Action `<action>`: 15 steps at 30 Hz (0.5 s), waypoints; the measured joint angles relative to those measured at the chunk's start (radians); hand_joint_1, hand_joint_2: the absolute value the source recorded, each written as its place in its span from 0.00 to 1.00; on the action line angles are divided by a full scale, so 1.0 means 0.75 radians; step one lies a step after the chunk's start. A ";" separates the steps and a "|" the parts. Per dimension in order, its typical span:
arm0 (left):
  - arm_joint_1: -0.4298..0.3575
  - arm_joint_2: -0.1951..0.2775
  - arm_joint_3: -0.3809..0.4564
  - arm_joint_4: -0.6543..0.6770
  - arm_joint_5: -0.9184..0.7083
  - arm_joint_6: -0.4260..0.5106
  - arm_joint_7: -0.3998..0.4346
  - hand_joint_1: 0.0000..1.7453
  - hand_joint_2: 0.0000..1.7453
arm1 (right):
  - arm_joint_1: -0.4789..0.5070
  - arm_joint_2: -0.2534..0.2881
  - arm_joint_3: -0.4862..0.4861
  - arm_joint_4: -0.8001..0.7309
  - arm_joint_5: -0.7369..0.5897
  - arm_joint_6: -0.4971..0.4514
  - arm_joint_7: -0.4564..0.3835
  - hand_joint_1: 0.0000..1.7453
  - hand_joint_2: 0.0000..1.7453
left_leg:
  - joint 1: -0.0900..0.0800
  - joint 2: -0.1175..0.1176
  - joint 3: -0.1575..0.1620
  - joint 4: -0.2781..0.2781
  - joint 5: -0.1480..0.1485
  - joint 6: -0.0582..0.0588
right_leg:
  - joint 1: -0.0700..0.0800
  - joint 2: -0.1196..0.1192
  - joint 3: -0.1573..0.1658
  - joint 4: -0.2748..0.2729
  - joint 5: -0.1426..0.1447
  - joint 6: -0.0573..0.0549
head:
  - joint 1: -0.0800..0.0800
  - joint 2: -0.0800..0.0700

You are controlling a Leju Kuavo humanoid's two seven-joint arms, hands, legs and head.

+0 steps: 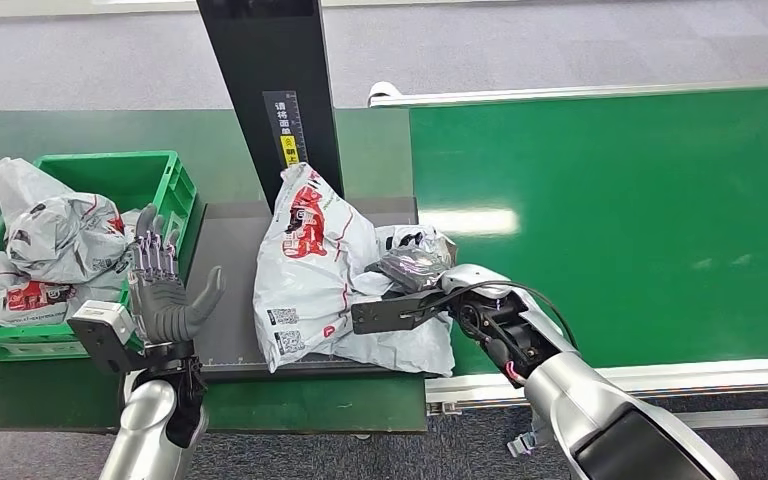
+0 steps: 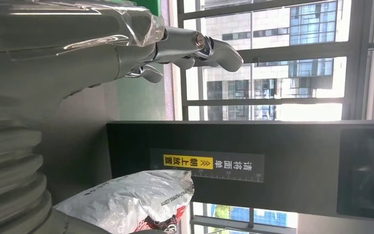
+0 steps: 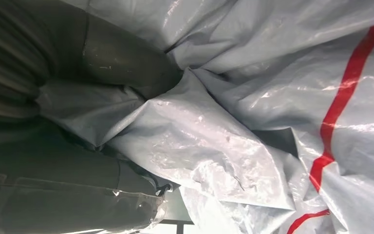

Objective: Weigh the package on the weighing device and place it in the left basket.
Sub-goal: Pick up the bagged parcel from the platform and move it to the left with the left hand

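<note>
A grey-white plastic package [image 1: 310, 270] with red print lies crumpled on the dark grey weighing platform [image 1: 225, 290]. My right hand [image 1: 415, 265] is at the package's right side, and its thumb [image 3: 121, 58] and fingers pinch a fold of the plastic [image 3: 253, 97]. My left hand [image 1: 165, 285] is raised with its fingers spread, holding nothing, between the package and the green basket [image 1: 150, 175]. In the left wrist view the left hand [image 2: 78, 53] has its fingers extended, and the package [image 2: 136, 195] is a short way off it. The basket holds several similar packages [image 1: 60, 240].
The scale's black post [image 1: 275, 90] with a yellow label [image 2: 187, 162] rises right behind the package. A green conveyor belt [image 1: 610, 220] with a silver rail [image 1: 580, 93] runs to the right. The dark green table [image 1: 310, 405] carries the basket and the scale.
</note>
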 joint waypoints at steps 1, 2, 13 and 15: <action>-0.002 0.000 0.000 0.001 -0.002 0.001 0.001 0.00 1.00 | 0.002 -0.003 0.000 -0.002 -0.008 -0.005 -0.001 0.55 1.00 | 0.000 0.000 0.000 0.000 0.000 0.000 | 0.000 0.000 0.000 0.000 0.000 0.000 | 0.000 0.000; -0.004 0.000 0.000 0.002 -0.006 0.002 0.001 0.00 1.00 | 0.005 -0.004 0.000 -0.002 -0.018 -0.012 -0.002 0.31 1.00 | 0.000 0.000 0.000 0.000 0.000 0.000 | 0.000 0.000 0.000 0.000 0.000 0.000 | 0.000 0.000; -0.014 0.000 -0.017 0.003 -0.031 0.024 0.002 0.00 1.00 | 0.015 0.001 -0.017 -0.002 -0.027 -0.196 0.034 0.04 1.00 | 0.000 0.000 0.000 0.000 0.000 0.000 | 0.000 0.000 0.000 0.000 0.000 0.000 | 0.000 0.000; -0.014 0.000 -0.019 0.003 -0.031 0.024 0.002 0.00 1.00 | 0.016 0.001 -0.018 -0.002 -0.027 -0.196 0.035 0.04 1.00 | 0.000 0.000 0.000 0.000 0.000 0.000 | 0.000 0.000 0.000 0.000 0.000 0.000 | 0.000 0.000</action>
